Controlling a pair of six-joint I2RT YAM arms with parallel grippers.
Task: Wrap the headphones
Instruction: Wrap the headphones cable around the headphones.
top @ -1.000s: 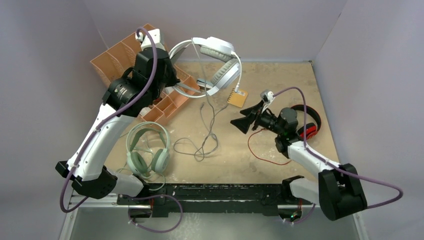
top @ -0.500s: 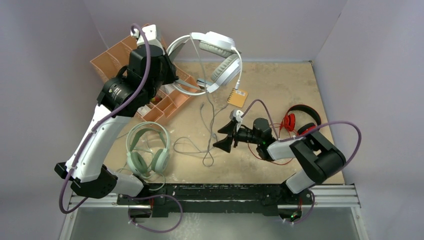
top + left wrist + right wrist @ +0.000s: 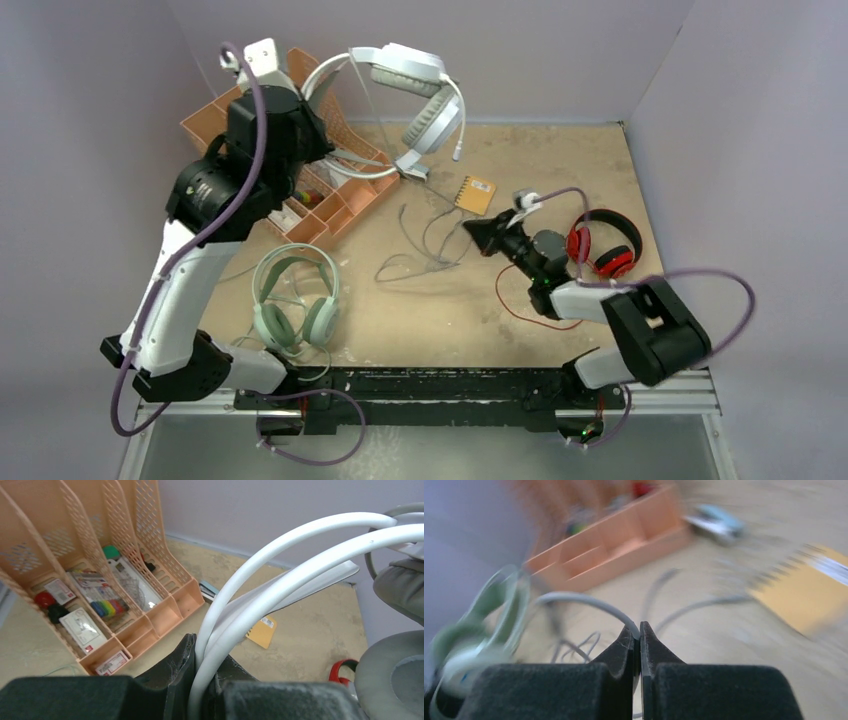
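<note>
My left gripper [image 3: 322, 152] is shut on the headband [image 3: 280, 560] of the white headphones [image 3: 412, 80] and holds them up above the back of the table, a grey ear pad [image 3: 395, 680] close to the camera. Their grey cord [image 3: 425, 245] hangs down and trails in loops across the table. My right gripper [image 3: 478, 231] is shut on that cord [image 3: 589, 601] near the table's middle, the cord pinched at the tips of the jaws. The red and black headphones [image 3: 602, 245] lie at the right with their red cord [image 3: 520, 305]. The mint-green headphones [image 3: 292, 300] lie at the front left.
An orange desk organizer [image 3: 335, 205] with small items stands at the back left, under my left arm. A yellow notepad [image 3: 476, 192] lies just behind my right gripper. Grey walls close in the table on three sides.
My right gripper went from open to shut on the grey cord and pulled it back and to the right. My left arm lifted the white headphones higher and to the left.
</note>
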